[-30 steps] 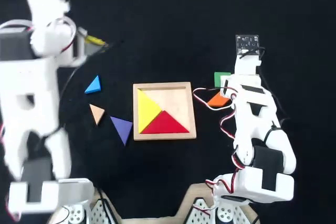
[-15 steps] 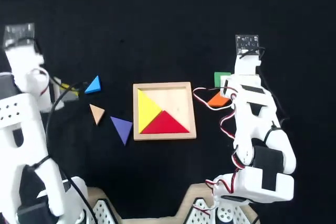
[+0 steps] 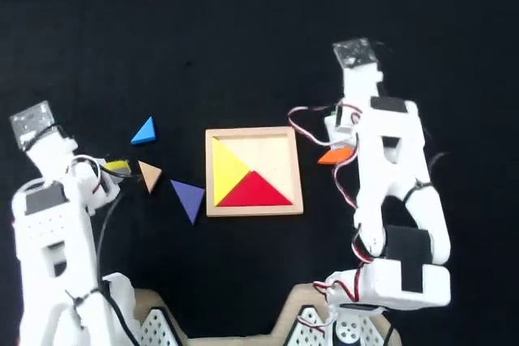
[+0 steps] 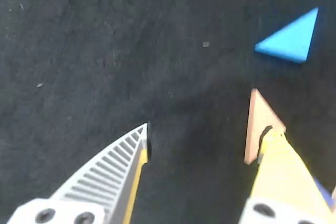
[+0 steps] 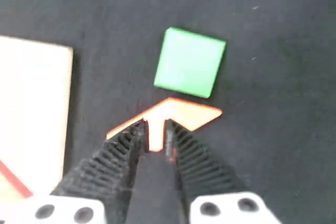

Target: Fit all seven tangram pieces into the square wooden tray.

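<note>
The square wooden tray (image 3: 254,137) lies mid-table and holds a yellow triangle (image 3: 226,169) and a red triangle (image 3: 255,190). To its left lie a purple triangle (image 3: 189,198), a tan triangle (image 3: 150,175) and a small blue triangle (image 3: 144,131). My left gripper (image 4: 205,142) is open low over the cloth, its yellow finger (image 4: 275,156) at the tan triangle (image 4: 259,121), with the blue triangle (image 4: 291,40) beyond. My right gripper (image 5: 156,135) is slightly open just above the orange piece (image 5: 181,113). The green square (image 5: 190,62) lies right behind that piece.
Black cloth covers the table. In the right wrist view the tray's corner (image 5: 31,98) is close beside the orange piece. The right arm (image 3: 381,160) stands over the area right of the tray, and the left arm (image 3: 53,216) is along the left edge.
The left arm swung down from the far left and brought its gripper next to the tan triangle. The right arm shifted toward the tray and now covers the green square in the high view.
</note>
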